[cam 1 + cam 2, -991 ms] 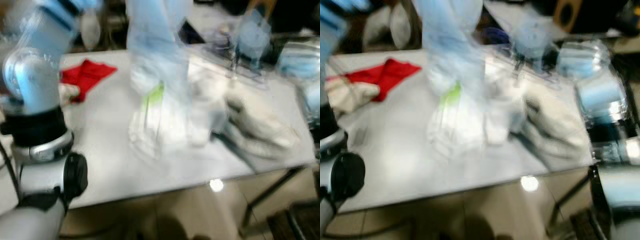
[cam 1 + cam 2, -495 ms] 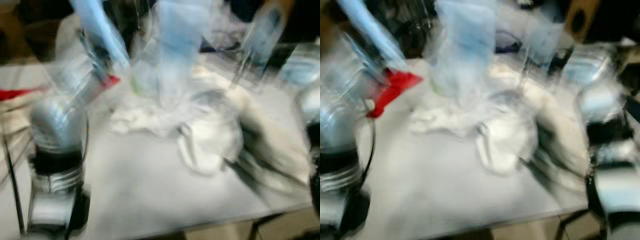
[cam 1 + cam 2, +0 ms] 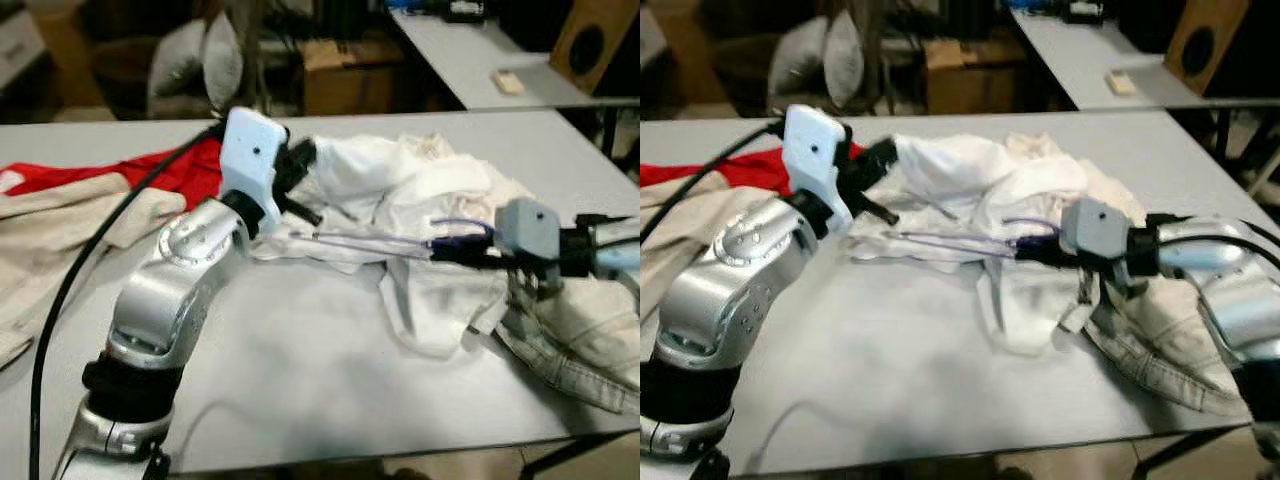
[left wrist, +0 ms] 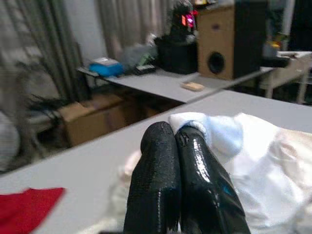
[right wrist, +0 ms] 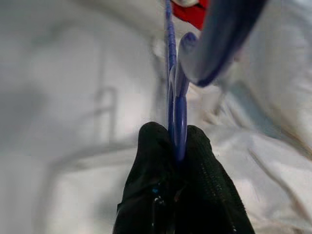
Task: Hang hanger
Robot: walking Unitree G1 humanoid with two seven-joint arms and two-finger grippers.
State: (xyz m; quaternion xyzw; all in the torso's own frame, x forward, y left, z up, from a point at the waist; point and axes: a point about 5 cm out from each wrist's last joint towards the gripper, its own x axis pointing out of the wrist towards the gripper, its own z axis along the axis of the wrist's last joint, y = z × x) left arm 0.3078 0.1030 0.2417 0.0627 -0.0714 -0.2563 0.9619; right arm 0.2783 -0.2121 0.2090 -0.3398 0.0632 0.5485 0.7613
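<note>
The desk (image 3: pixel 300 370) is a grey rectangular surface carrying a spread of clothing. A second desk (image 3: pixel 470 70) stands behind it, and a cardboard box (image 3: pixel 345 75) sits on the floor beyond; its contents cannot be made out. A wooden speaker cabinet (image 3: pixel 590 40) stands at the far right.

On the desk, a beige garment (image 3: pixel 60 230) lies at the robot's left edge, with a red garment (image 3: pixel 150 175) partly beneath it. A pile of white clothing (image 3: pixel 400 210) occupies the centre, one fold extending toward the near edge. A pair of light denim jeans (image 3: pixel 570 330) lies at the right, touching the white pile.

The left arm (image 3: pixel 170 290) reaches forward over the desk with a black cable running along it. The left hand (image 3: pixel 300 180) is at the left side of the white pile. In the left wrist view its two black fingers (image 4: pixel 161 185) are pressed together, clenched, with white cloth right at their tips; whether cloth is pinched between them cannot be told.

The right hand (image 3: pixel 455 250) extends from the right over the white pile. It is clenched on the purple hanger (image 3: pixel 380 240), gripping it at the hook end. In the right wrist view the fingers (image 5: pixel 156 185) pinch the thin purple plastic (image 5: pixel 174 117) between them.

The hanger lies low over the white clothing, between the two hands. Its long axis runs roughly left to right across the desk, near level. The hook end is at the right hand and the far end points toward the left hand.
</note>
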